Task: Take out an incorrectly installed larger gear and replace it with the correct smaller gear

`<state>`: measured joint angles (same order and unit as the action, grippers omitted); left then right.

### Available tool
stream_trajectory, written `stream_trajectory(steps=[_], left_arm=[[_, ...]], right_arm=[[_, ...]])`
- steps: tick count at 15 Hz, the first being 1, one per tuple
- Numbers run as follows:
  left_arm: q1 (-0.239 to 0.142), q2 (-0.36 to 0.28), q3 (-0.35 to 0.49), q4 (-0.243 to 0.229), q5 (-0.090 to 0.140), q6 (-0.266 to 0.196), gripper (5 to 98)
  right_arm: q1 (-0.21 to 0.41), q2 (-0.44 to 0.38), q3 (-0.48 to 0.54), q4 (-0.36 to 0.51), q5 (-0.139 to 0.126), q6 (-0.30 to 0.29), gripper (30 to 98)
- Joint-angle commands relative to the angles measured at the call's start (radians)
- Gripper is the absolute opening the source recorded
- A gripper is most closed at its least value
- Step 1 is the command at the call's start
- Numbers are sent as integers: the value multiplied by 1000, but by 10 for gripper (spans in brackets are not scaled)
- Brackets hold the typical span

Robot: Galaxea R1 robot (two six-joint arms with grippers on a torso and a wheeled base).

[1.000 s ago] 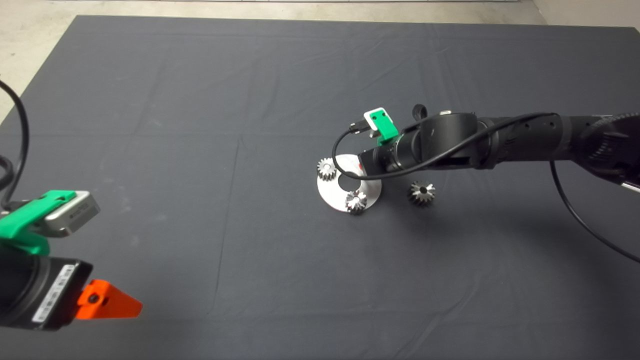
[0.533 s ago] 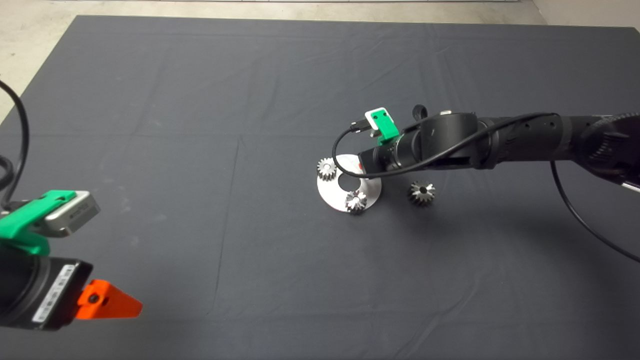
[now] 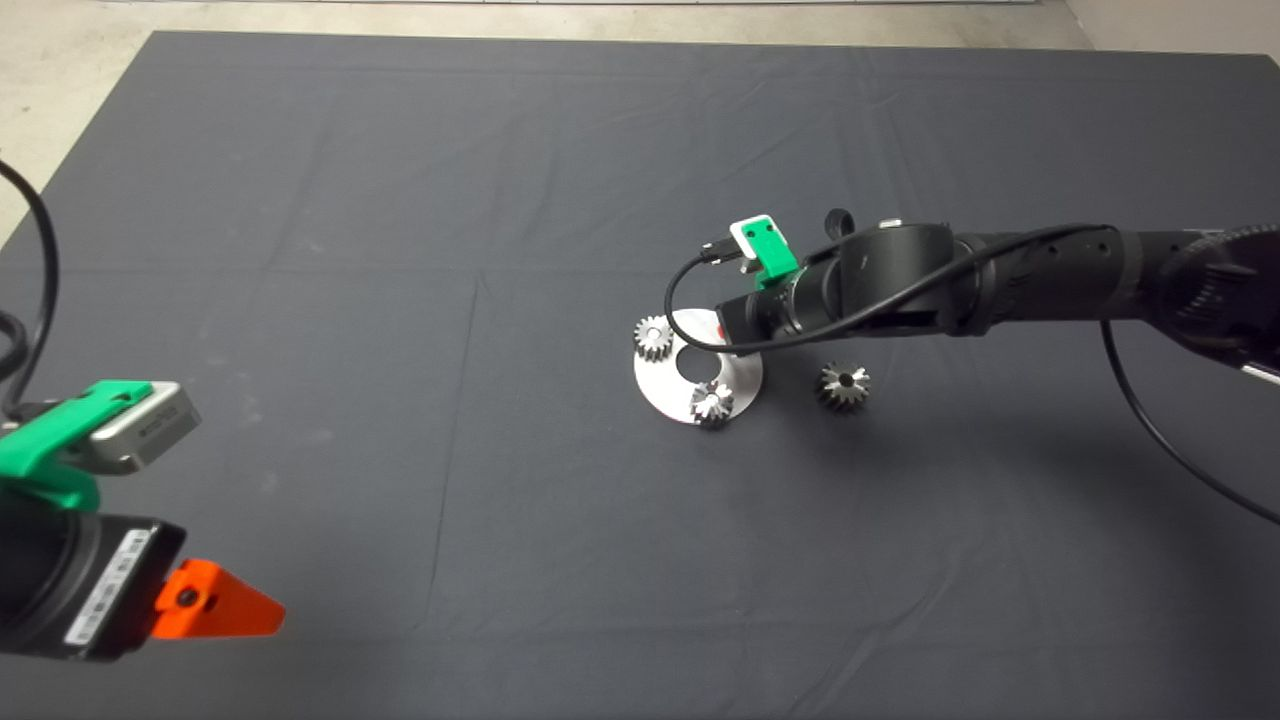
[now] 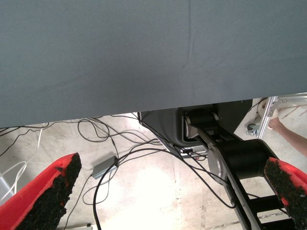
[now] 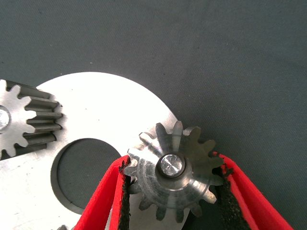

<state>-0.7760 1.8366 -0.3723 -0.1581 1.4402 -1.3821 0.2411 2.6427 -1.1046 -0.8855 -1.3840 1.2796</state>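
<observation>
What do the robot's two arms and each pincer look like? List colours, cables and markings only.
Right arm: black cylindrical links with a black cable looping alongside and a green-and-white bracket near the wrist. Right pincer: red fingers with rough black pads. Left pincer: an orange-red pointed finger with a screw hole, a green mount, a grey camera box and a white-labelled black body.

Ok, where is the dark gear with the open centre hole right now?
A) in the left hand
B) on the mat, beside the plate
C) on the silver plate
B: the dark gear lies on the mat, clear of the silver plate on the right arm's side.
</observation>
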Motion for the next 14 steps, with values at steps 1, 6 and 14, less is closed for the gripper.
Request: stream_trajectory(steps=[1,6,14], left_arm=[[-8,-1,15,-18,2,2,982],[-8,-1,15,-18,2,2,982],[-6,-1,15,-18,2,2,982]], right_arm=[[24,1,-1,-7,-4,0,388],[26,1,5,-7,-6,0,388],[26,3,7,-7,-10,1,402]])
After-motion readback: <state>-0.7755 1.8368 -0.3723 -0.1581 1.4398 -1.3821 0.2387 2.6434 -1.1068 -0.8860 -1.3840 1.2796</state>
